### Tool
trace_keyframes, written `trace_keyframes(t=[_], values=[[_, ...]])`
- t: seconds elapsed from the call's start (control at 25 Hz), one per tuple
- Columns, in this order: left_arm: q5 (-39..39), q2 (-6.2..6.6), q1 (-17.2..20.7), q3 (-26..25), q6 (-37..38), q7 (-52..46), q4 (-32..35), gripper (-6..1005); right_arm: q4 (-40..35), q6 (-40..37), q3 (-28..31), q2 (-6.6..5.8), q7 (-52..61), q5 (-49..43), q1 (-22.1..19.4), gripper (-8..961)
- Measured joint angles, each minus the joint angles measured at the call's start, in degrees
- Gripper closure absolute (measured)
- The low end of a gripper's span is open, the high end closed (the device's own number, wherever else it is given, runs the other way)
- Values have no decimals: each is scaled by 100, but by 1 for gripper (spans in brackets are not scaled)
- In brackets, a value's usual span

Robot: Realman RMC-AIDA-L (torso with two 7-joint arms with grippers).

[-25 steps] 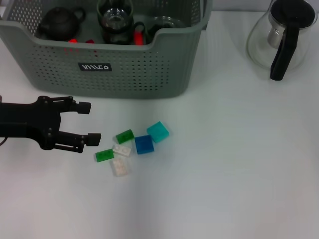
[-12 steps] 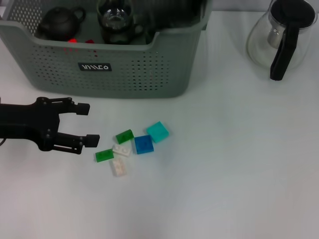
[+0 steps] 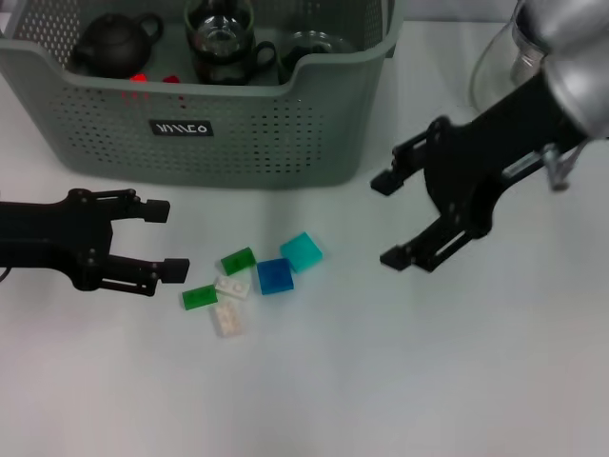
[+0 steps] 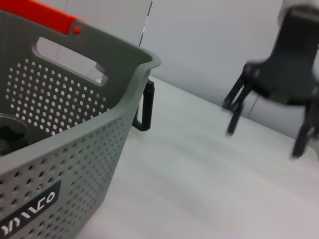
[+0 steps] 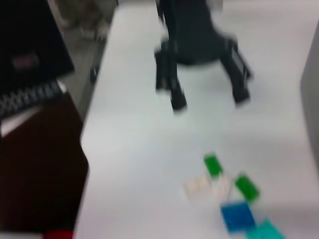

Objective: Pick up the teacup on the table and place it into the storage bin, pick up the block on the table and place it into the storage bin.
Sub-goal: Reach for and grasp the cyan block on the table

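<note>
A: Blocks lie loose on the counter (image 3: pixel 400 381) in front of the storage bin (image 3: pixel 285 133): a green block (image 3: pixel 200 297), a second green block (image 3: pixel 237 260), two white blocks (image 3: pixel 228 303), a blue block (image 3: pixel 275 276) and a teal block (image 3: pixel 303 251). Where are the grippers in relation to them?

B: The left gripper (image 3: pixel 164 240) sits over the counter, just left of the cluster. Its nearer fingertip is well above the green blocks and apart from them. The right gripper (image 3: pixel 392 219) hangs to the right of the teal block, near it but apart, beside the bin's right front corner.

A: How far open are they?

B: Both are spread wide and hold nothing. The right wrist view shows the left gripper (image 5: pixel 207 94) with its fingers parted beyond the blocks; the left wrist view shows the right gripper (image 4: pixel 264 124) parted too.

A: And the teacup?

B: A dark teapot (image 3: pixel 114 43) sits in the bin at the left, a glass cup in a dark holder (image 3: pixel 221 43) at the middle, and another glass cup (image 3: pixel 314 43) to its right, behind the scooped rim. A glass carafe (image 3: pixel 495 76) stands on the counter right of the bin, partly hidden by the right arm.
</note>
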Motion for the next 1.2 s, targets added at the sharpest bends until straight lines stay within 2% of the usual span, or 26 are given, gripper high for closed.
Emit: trace_keyframes(t=[0.12, 0.64, 0.96, 1.2], values=[[-4, 5, -4, -8, -7, -2, -49, 95, 358, 528, -528, 72, 9, -261, 69, 65], [0, -6, 18, -18, -86, 11, -224, 97, 2114, 3449, -3046, 114, 111, 168, 735, 67], [-2, -12, 32, -17, -135, 13, -227, 98, 2653, 4523, -3762, 132, 38, 673, 825, 68], [-1, -12, 27, -8, -139, 25, -225, 99, 2881, 4901, -4033, 143, 30, 933, 849, 69]])
